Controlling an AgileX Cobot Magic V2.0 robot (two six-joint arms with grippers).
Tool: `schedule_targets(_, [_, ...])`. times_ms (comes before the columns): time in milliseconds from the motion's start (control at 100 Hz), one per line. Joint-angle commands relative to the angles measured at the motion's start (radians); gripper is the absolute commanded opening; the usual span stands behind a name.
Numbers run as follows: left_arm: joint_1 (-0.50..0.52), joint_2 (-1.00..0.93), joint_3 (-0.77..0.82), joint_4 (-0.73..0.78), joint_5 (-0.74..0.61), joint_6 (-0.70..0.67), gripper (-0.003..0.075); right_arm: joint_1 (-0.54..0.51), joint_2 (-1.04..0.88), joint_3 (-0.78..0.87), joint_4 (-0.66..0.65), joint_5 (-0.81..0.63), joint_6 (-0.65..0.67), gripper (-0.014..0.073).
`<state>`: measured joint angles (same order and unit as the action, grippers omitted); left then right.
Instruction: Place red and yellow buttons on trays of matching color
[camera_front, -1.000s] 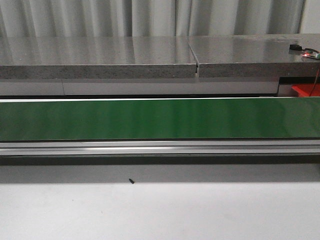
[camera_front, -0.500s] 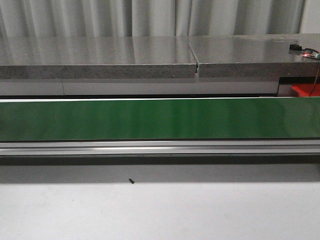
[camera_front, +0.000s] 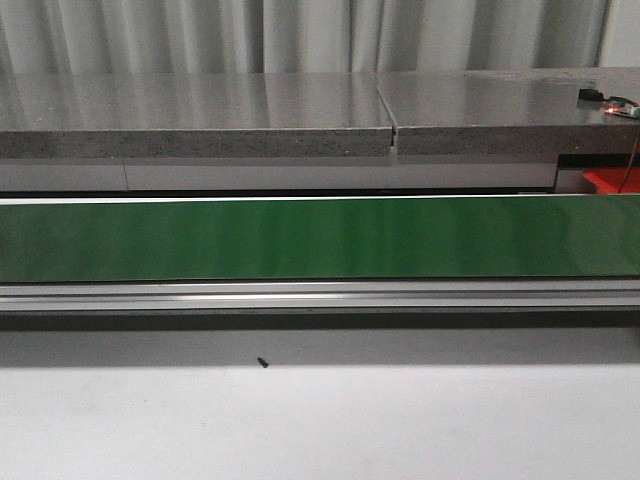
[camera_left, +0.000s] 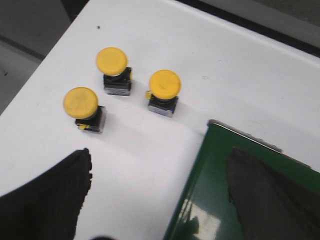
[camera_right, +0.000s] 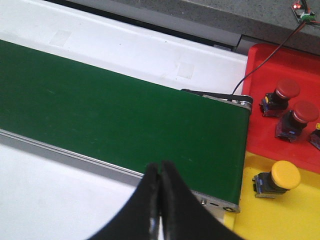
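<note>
In the left wrist view three yellow buttons stand upright on the white table: one (camera_left: 81, 104) nearest my fingers, one (camera_left: 113, 64) beyond it and one (camera_left: 164, 88) nearer the green belt (camera_left: 235, 200). My left gripper (camera_left: 160, 177) hangs open over the table and the belt's end, holding nothing. The right wrist view shows the red tray (camera_right: 280, 75) with three red buttons (camera_right: 285, 92) (camera_right: 300, 116) and the yellow tray (camera_right: 280, 215) with a yellow button (camera_right: 280, 179). My right gripper (camera_right: 160, 172) is shut and empty above the belt's near rail.
The green conveyor belt (camera_front: 320, 238) runs across the front view, with a grey stone ledge (camera_front: 200, 115) behind and white table (camera_front: 320, 420) in front. A small black speck (camera_front: 262, 362) lies on the table. A red-lit circuit board with wires (camera_right: 302, 12) sits behind the red tray.
</note>
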<state>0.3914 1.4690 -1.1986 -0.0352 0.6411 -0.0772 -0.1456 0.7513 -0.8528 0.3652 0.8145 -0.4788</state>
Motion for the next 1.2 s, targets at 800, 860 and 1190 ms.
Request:
schedule_targets(800, [0.078,0.385,-0.334,0.137,-0.019,-0.001,0.0547,0.001,-0.007,-0.025,0.017,-0.056,-0.012,-0.0068])
schedule_targets(860, [0.078,0.404,-0.353,0.138,-0.009,-0.001,0.0547,0.001,-0.007,-0.025,0.017,-0.056,-0.012,-0.0068])
schedule_targets(1190, [0.078,0.454,-0.368,0.164,-0.021,-0.001,0.0547,0.001,-0.007,-0.025,0.017,-0.056,-0.012,-0.0068])
